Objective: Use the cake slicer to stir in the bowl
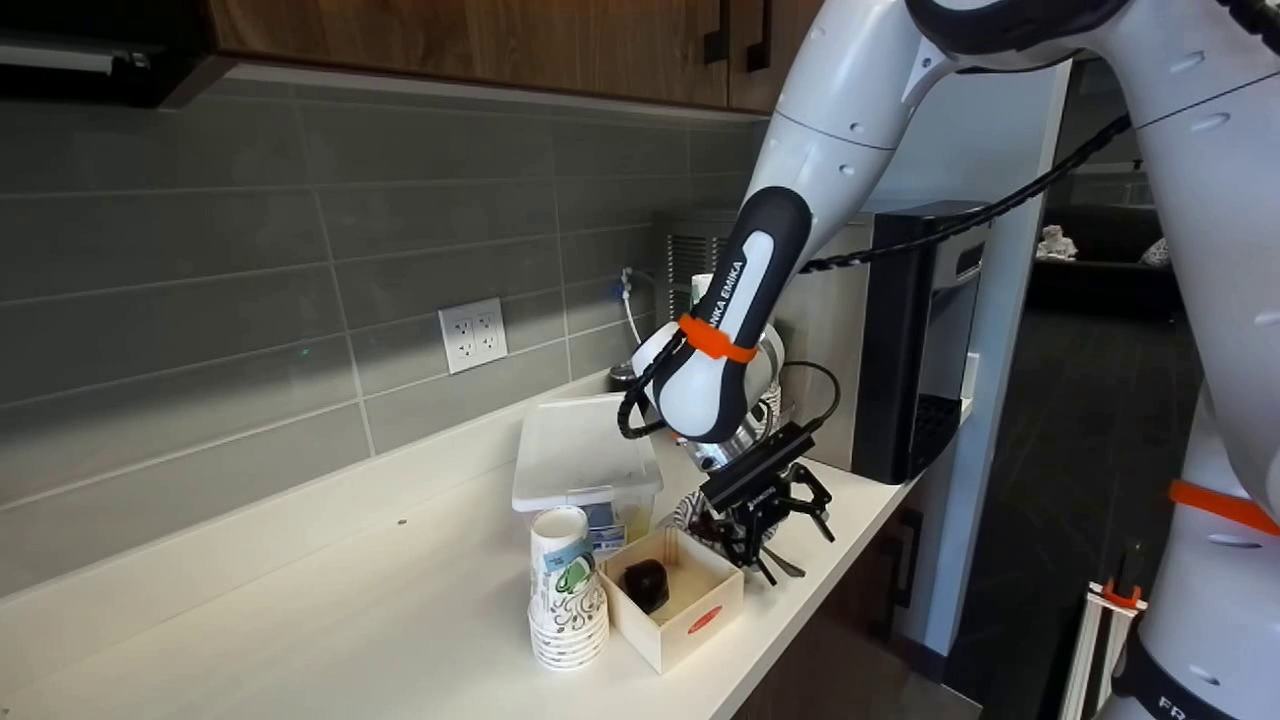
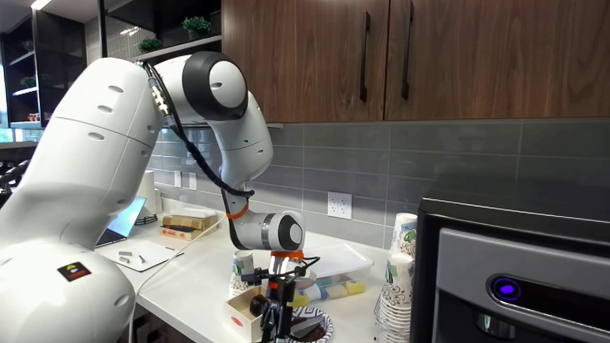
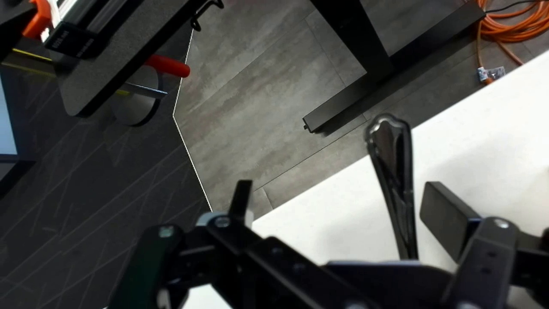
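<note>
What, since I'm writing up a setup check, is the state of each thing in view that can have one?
Hand, open, gripping nothing
Bowl, upright, dark contents inside
Cake slicer, ungripped, one end in the bowl
Wooden box, open-topped, dark lump inside
Plastic tub, lidded
Paper cups, stacked
Laptop, open, screen lit
Upper cabinet doors, shut
Machine's round light, lit

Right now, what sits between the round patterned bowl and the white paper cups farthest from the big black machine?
In an exterior view, an open, pale wooden box with a dark round lump inside sits between the bowl and the cups.
</note>
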{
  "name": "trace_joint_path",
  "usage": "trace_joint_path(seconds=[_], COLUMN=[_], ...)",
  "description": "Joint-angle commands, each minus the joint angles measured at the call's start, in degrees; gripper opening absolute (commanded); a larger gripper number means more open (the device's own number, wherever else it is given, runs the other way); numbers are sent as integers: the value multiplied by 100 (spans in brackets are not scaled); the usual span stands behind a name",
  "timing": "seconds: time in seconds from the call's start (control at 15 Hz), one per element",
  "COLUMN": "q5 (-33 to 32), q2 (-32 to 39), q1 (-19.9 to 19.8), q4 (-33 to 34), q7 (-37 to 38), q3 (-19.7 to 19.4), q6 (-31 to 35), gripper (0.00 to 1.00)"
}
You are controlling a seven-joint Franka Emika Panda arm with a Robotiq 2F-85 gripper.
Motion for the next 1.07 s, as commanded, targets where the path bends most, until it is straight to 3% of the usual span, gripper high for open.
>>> trace_joint_path(seconds=[0.0,0.13,0.67,1.0], q5=[-114,-107,-104,-115], q2=[98,117,127,125], q1=[133,135,189,243], q4=[127,145,196,214], q7=[132,124,137,174], q3=[-133,-154,-174,-173], q6=[-63,-66,-72,-95], gripper=[75,68,4,1])
